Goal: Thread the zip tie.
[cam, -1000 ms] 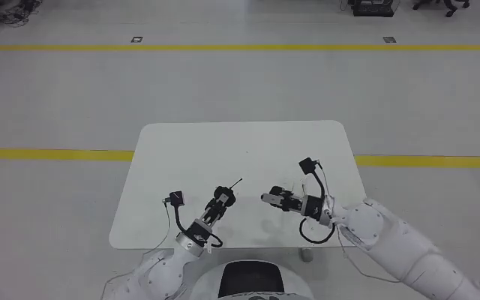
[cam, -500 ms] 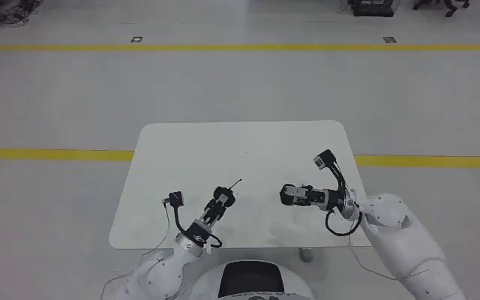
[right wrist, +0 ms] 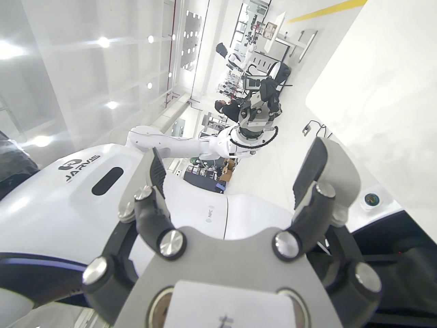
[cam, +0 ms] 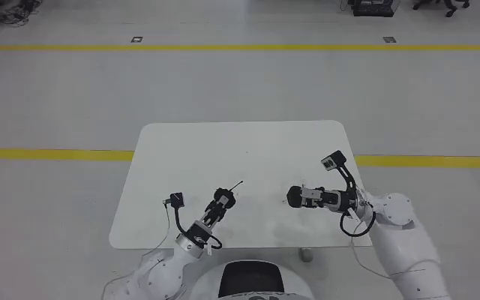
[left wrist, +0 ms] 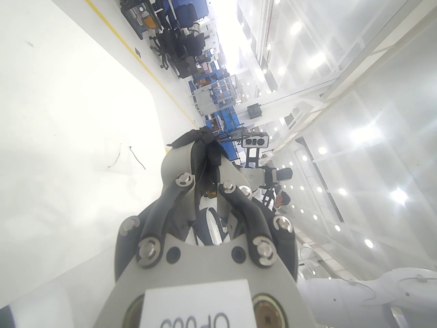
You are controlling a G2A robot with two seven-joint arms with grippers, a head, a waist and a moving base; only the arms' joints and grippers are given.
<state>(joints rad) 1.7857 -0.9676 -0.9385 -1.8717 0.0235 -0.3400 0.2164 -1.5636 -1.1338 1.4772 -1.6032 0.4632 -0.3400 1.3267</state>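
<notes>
My left gripper [cam: 223,196] hangs over the front of the white table [cam: 240,146], shut on a black zip tie [cam: 235,184]. The tie's thin tip pokes out past the fingers toward the table's middle. In the left wrist view the left gripper [left wrist: 205,142] pinches the dark zip tie [left wrist: 199,135] between closed fingertips. My right gripper [cam: 294,196] is to the right of it, level with it and a clear gap away, open and holding nothing. The right wrist view shows the right gripper [right wrist: 239,163] spread wide, and farther off the left gripper [right wrist: 269,94] with the zip tie [right wrist: 286,85].
The table's front edge [cam: 225,246] lies just below both grippers. Yellow floor lines [cam: 67,154] run behind and beside the table. Two thin dark marks [left wrist: 136,158] show on the tabletop in the left wrist view.
My right gripper has drawn back to the right, away from the left gripper, and its wrist has turned. The left arm and the zip tie have stayed put.
</notes>
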